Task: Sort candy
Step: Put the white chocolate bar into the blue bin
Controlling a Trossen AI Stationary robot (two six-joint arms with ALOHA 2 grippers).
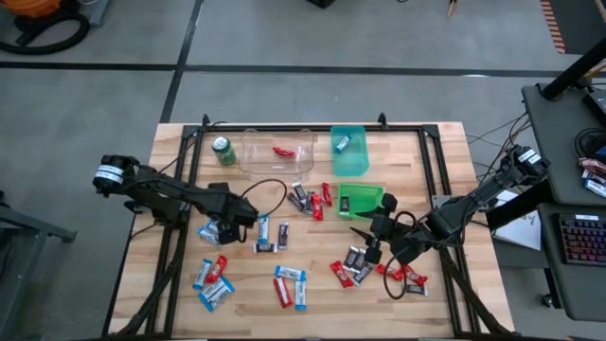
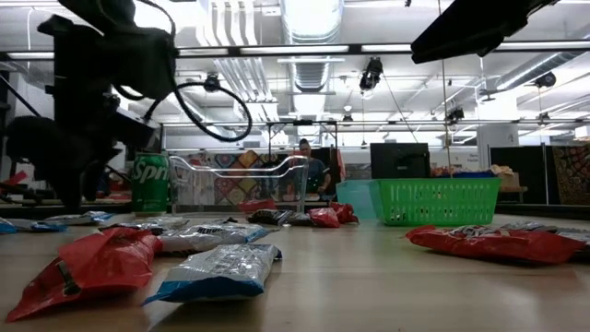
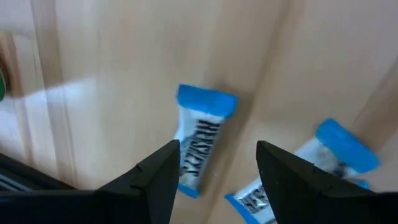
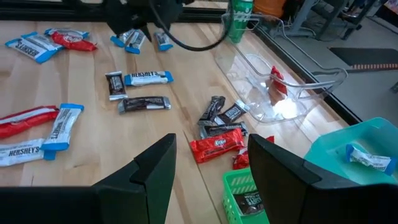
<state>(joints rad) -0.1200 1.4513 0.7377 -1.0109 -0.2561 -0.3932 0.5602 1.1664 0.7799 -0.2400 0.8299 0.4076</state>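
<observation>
Wooden table with scattered candy, 2 arms and 3 bins, seen from above.
Left to right: the left gripper [image 1: 220,230] hangs with its fingers partly open over blue-and-white bars [image 1: 210,232] near the left edge; a green can [image 1: 222,151] and a clear bin [image 1: 276,152] holding 1 red bar [image 1: 282,150] line the far edge, then a teal bin [image 1: 347,140]; a green basket [image 1: 361,198] stands beside the right gripper [image 1: 365,233], fingers partly open and empty, above dark and red bars [image 1: 355,265].

Shiny red, blue-and-white, and dark brown candy bars [image 1: 291,284] lie on a pale wooden table [image 1: 312,303]. A green can [image 1: 222,151] stands near a clear tray [image 1: 276,152], a teal bin [image 1: 347,140] and a green basket [image 1: 361,200].
</observation>
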